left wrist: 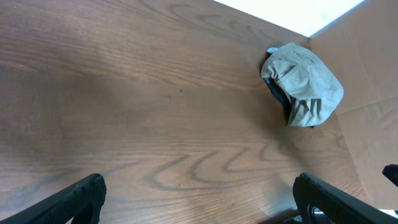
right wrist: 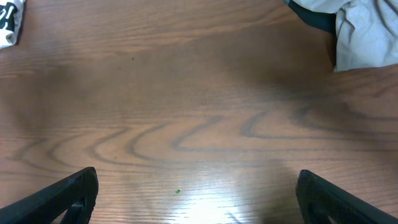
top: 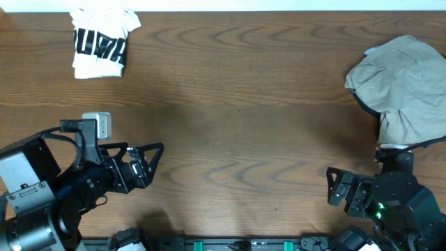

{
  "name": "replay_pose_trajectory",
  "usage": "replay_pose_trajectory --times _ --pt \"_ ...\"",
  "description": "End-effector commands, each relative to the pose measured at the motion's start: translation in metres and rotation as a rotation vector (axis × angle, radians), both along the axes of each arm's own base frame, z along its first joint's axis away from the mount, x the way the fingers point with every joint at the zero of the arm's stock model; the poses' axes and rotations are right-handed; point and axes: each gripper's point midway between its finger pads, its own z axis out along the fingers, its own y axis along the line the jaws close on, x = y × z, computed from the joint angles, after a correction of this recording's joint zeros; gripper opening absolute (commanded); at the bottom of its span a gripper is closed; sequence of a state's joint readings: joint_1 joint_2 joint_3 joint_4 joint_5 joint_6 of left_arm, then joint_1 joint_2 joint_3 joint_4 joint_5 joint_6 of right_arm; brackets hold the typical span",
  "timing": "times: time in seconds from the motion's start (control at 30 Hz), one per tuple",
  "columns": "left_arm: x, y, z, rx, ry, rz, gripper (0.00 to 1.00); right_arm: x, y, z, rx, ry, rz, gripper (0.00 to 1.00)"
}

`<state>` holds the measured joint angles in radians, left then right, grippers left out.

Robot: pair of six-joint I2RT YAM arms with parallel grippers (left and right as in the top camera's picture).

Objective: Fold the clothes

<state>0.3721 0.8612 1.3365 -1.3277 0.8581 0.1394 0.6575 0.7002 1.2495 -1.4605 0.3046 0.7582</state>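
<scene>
Showing both arms at the near edge of the wood-grain counter [top: 244,97], viewed from overhead. The left hand [top: 155,164] sits at the near left with its two fingers spread wide apart and nothing between them. The right hand [top: 330,187] sits at the near right, equally wide open and likewise holding nothing. Both wrist views confirm only counter surface between the dark fingertips. The white T-shirt [top: 100,43] lies at the far left as a compact folded bundle, its black block lettering facing up, well apart from both hands. The grey-beige shirt [top: 404,87] lies crumpled in a heap at the far right edge, just beyond the right arm. It covers a dark garment [left wrist: 277,93], of which only a narrow edge shows along the heap's left side.
</scene>
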Motion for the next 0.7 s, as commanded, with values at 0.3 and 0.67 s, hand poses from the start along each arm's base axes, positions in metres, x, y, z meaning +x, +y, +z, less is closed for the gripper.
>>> replay_pose_trajectory --times 0.3,0.67 --pt "0.000 0.000 0.001 0.010 -0.013 -0.011 0.98 -0.011 -0.079 -0.016 0.026 -0.032 -0.525 0.99" --pt "0.000 0.000 0.001 0.010 -0.013 -0.011 0.98 0.015 -0.084 -0.038 -0.018 -0.340 -0.440 0.99"
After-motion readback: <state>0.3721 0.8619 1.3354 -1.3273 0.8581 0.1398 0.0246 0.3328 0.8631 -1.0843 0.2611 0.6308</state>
